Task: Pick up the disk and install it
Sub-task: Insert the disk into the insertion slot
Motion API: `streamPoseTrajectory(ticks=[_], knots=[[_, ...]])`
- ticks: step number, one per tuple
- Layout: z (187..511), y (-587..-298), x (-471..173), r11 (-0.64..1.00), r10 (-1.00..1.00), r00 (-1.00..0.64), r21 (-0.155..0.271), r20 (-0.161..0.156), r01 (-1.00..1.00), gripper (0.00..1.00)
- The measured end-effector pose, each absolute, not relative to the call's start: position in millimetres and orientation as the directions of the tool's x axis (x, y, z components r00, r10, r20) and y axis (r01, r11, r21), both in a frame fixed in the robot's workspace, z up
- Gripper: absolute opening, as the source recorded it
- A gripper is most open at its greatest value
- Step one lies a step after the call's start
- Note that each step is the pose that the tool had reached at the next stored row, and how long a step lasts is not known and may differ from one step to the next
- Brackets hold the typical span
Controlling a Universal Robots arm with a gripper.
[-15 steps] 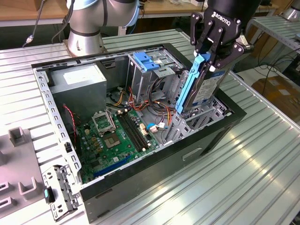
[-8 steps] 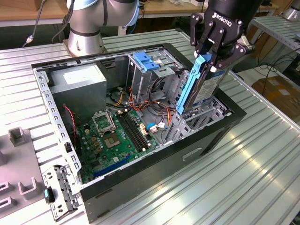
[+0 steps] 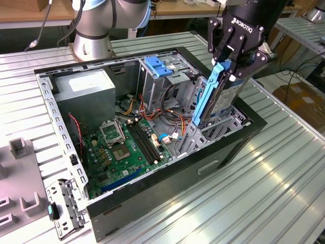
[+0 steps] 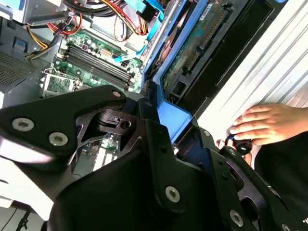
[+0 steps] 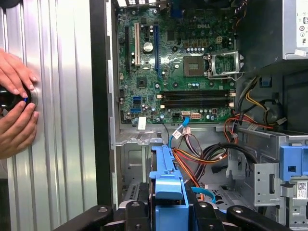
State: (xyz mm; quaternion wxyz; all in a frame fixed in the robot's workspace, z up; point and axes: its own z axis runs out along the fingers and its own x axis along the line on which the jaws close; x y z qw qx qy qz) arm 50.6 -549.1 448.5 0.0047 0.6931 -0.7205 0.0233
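Half the job looks done — the end effector [image 3: 227,68] is clamped on the disk [image 3: 223,101], which stands on edge, lower end at the drive bay [image 3: 237,121] mouth — seating it remains.
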Motion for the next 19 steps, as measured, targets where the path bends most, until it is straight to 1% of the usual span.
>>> streamPoseTrajectory(ticks=[13,19], knots=[[442.6,-550.4,52.2,0.038,-0.998,-0.039,-0.025,0.040,-0.999,0.37],[426.1,-553.8,52.2,0.038,-0.998,-0.039,-0.024,0.040,-0.999,0.37]])
